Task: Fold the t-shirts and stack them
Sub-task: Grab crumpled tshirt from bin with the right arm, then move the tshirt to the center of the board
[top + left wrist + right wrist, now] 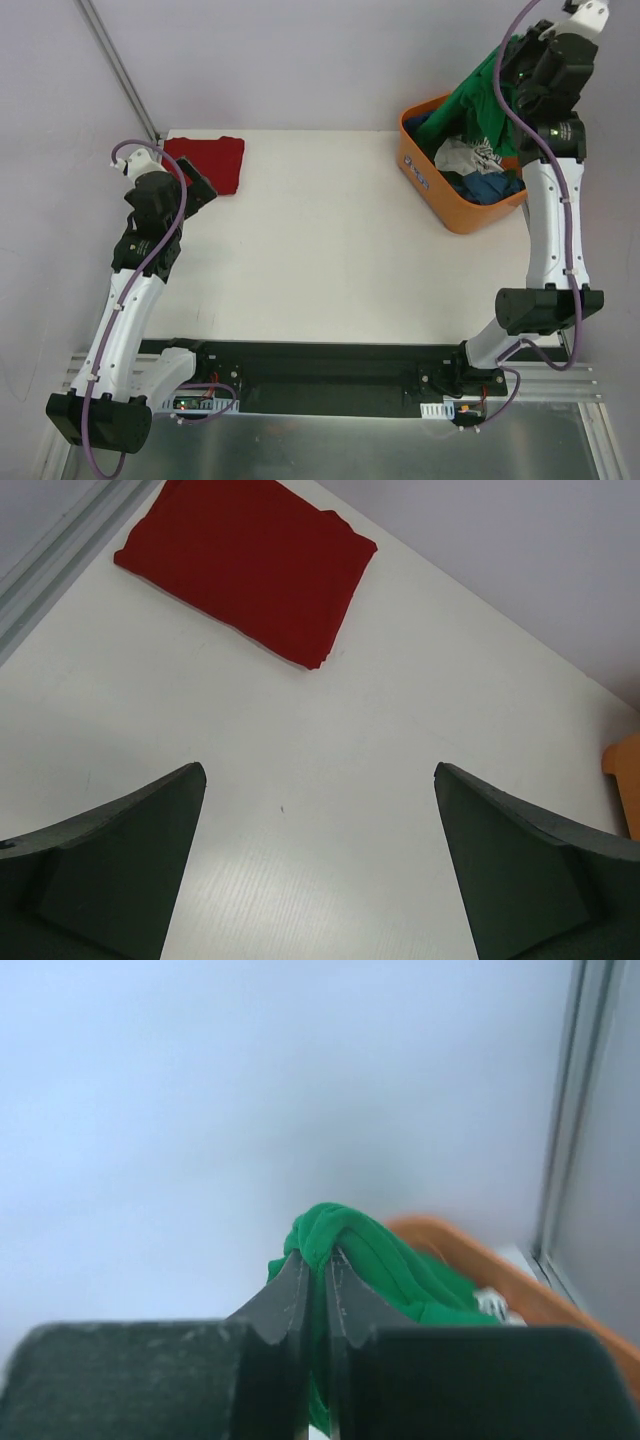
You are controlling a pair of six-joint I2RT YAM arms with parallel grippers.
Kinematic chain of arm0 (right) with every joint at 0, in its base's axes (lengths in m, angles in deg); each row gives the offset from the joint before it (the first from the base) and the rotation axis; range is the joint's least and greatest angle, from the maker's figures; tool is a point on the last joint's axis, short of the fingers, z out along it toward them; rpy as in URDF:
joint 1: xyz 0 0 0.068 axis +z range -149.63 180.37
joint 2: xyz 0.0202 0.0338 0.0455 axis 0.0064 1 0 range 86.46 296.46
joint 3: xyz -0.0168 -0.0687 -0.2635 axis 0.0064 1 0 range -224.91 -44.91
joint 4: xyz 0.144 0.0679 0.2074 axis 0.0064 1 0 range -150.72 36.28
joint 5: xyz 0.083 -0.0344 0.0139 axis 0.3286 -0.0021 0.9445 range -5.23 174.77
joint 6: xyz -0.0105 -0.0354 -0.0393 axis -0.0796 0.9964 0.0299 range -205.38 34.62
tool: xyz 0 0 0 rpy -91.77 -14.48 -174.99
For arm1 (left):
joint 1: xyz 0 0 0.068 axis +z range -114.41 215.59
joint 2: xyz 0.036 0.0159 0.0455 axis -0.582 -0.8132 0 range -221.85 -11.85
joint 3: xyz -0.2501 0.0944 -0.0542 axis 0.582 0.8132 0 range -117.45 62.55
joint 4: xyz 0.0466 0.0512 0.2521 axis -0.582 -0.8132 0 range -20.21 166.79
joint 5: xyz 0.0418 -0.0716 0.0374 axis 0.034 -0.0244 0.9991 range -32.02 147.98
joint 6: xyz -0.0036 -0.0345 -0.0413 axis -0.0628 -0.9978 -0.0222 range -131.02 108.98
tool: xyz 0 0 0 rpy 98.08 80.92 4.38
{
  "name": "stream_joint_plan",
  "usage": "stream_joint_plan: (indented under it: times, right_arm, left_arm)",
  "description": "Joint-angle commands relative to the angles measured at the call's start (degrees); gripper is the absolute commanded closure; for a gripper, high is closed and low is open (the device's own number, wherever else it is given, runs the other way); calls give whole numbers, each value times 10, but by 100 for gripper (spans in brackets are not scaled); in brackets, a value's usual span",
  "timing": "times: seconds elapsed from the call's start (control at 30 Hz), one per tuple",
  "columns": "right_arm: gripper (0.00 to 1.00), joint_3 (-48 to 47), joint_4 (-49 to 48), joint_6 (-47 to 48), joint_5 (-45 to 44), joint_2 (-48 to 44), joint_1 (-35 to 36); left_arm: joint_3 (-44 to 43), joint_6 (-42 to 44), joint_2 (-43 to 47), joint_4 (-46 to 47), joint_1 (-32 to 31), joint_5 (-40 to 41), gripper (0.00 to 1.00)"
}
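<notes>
The dark red t-shirt (205,163) lies folded flat at the worktop's (320,250) far left corner, with the left jaws spread wide just beside it. A wide stretch of white worktop separates it from the orange bin (452,218) at the right edge. Above the bin, the right jaws clench the bunched bright green t-shirt (478,95).

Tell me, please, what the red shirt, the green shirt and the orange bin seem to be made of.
Red shirt: soft matte fabric, likely cotton knit; it lies folded flat with rounded, slightly puffy edges.
Green shirt: similar matte cloth; it bunches and drapes in soft folds.
Bin: probably rigid plastic; smooth orange wall with an even rim.
</notes>
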Motion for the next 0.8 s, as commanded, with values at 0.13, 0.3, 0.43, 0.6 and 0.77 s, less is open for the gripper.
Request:
stream_joint_plan:
  times: [0.13, 0.3, 0.43, 0.6, 0.77]
  right_arm:
    - [99, -86, -140, -89, 154, -87, 7]
    - [99, -89, -186, -131, 254, -113, 60]
    - [99, -88, -205, -141, 303, -128, 120]
    - [99, -102, -192, -134, 338, -116, 214]
    - [99, -64, -138, -74, 292, -109, 259]
  left_arm:
    - [3, 6, 8, 8, 0, -3, 1]
    - [4, 1, 5, 8, 0, -11, 1]
    - [6, -5, 3, 8, 0, -23, 1]
    - [17, -12, 6, 8, 0, -30, 1]
    - [21, -23, 11, 6, 0, -19, 0]
